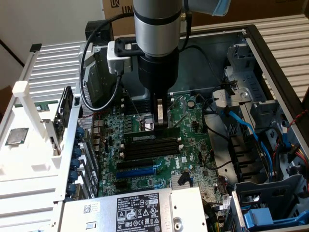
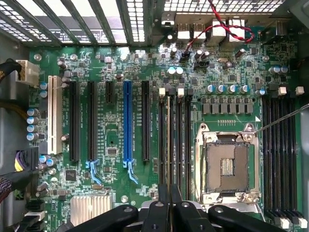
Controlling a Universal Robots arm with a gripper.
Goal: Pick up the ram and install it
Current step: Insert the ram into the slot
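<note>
My gripper (image 1: 161, 123) reaches straight down onto the green motherboard (image 1: 190, 121) inside the open computer case. Its two fingers are shut on the ram (image 1: 150, 134), a long dark stick standing on edge along one of the black memory slots (image 1: 150, 147). In the wrist view the ram (image 2: 168, 145) shows edge-on as a thin line. It runs out from between the fingers (image 2: 157, 212) of my gripper (image 2: 166, 205), in line with one slot of the bank (image 2: 179, 140) with white end clips. How deep the ram sits in the slot cannot be told.
A blue slot (image 2: 127, 121) and black expansion slots lie beside the memory bank. The open CPU socket (image 2: 226, 164) and a second memory bank (image 2: 280, 154) lie on the other side. The power supply (image 1: 140, 208), blue cables (image 1: 251, 130) and drive cages crowd the case.
</note>
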